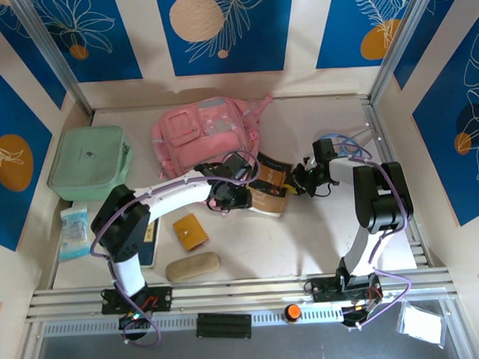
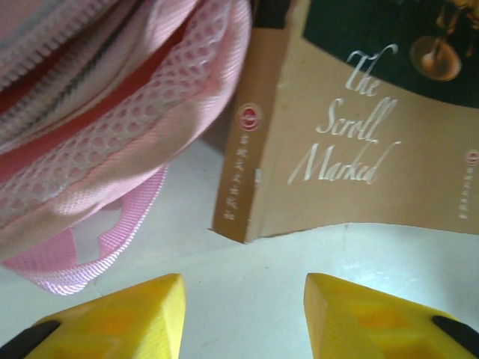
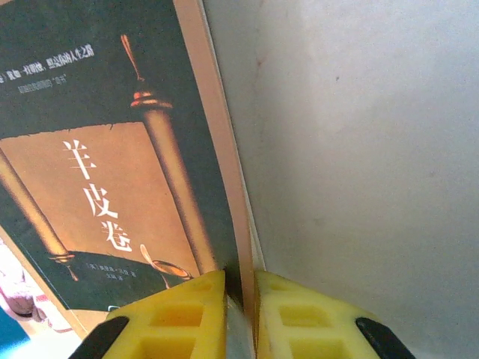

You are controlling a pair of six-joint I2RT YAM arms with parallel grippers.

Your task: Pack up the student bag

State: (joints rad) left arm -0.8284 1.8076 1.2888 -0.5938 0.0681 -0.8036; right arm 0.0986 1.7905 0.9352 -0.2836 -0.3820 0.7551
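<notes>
The pink student bag (image 1: 210, 133) lies toward the back of the bench (image 1: 320, 240), a little left of centre, and my left wrist view shows its mesh side and strap. Just beside it on the right is a brown book (image 1: 269, 190). My right fingers (image 3: 206, 303) are clamped on the book's edge, and my left fingers (image 2: 150, 307) stand apart over bare bench near its spine corner.

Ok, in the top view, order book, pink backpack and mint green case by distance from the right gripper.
1. Book, its edge pinched in the right gripper.
2. Pink backpack, farther back and left.
3. Mint green zip case, far left.
</notes>
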